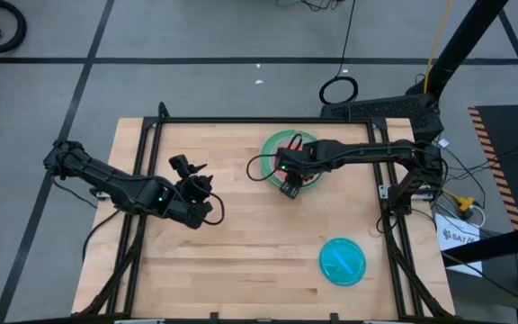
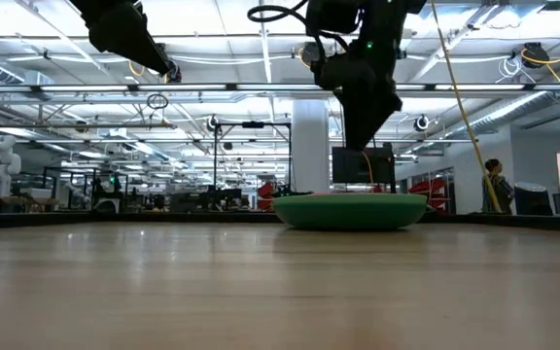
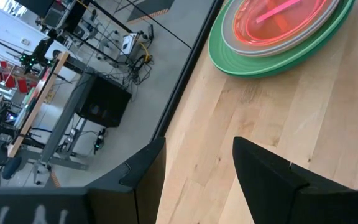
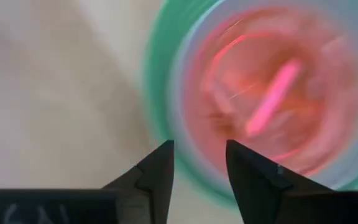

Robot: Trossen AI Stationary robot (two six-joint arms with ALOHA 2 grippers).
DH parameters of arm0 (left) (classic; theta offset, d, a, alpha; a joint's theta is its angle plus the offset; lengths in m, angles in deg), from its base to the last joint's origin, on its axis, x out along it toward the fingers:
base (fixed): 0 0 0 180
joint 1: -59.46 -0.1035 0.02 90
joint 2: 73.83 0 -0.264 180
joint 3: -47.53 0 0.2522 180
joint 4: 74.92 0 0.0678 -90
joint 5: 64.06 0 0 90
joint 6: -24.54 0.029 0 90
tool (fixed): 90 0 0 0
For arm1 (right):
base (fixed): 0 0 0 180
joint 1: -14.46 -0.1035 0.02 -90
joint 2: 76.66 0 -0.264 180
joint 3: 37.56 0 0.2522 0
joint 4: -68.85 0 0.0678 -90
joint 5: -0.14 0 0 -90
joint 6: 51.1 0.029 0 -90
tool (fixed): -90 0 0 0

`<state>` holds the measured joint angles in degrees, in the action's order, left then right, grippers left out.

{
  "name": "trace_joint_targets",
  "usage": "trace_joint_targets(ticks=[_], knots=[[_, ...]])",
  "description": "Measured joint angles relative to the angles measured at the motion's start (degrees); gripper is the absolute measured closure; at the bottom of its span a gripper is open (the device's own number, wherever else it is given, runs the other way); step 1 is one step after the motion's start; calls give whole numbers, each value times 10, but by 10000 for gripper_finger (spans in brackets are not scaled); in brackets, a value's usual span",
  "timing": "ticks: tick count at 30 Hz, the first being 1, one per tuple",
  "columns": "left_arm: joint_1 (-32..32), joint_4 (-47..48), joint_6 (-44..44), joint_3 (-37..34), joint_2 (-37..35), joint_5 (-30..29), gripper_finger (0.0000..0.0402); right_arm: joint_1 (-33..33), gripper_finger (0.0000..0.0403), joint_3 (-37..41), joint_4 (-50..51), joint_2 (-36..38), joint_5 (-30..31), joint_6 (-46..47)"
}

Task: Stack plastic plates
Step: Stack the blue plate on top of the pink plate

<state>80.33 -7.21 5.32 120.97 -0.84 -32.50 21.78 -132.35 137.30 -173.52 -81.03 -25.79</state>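
Observation:
A stack of plates (image 1: pixel 288 148) stands at the far middle of the table: a dark green plate at the bottom (image 3: pixel 229 56), paler ones above, a translucent hot pink one on top (image 3: pixel 278 18). A lone cyan plate (image 1: pixel 342 261) lies flat toward the near right corner. My right gripper (image 1: pixel 289 187) (image 4: pixel 199 149) hangs open over the stack's near edge, clear of the stack (image 2: pixel 350 210) in the low view. My left gripper (image 1: pixel 192 175) (image 3: pixel 197 146) is open, raised, left of the stack.
Black frame rails (image 1: pixel 241 121) run along the table's edges. Bare wood (image 1: pixel 241 252) stretches between the stack and the cyan plate. A person (image 2: pixel 497 185) stands far off in the room behind the table.

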Motion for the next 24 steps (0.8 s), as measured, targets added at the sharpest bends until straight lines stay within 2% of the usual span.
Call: trace_joint_targets(ticks=[5, 7, 10, 14, 17, 20, 24], knots=[[0, 0, 3, 0, 0, 0, 208, -47, 260, 0, 23, 0, -150, 140], [0, 0, 7, 0, 0, 0, 208, -79, 259, 0, 20, 0, -189, 198], [0, 0, 9, 0, 0, 0, 208, -133, 259, 0, 10, 0, -195, 284], [0, 0, 16, 0, 0, 0, 208, -206, 259, 0, 0, -9, -198, 448], [0, 0, 19, 0, 0, 0, 208, -260, 259, 0, -41, -35, -249, 555], [2, 0, 28, 0, 0, 6, 208, -308, 260, 0, -55, -62, -258, 628], [2, -1, 42, 0, 0, 9, 208, -345, 270, 0, -7, -94, -267, 682]])
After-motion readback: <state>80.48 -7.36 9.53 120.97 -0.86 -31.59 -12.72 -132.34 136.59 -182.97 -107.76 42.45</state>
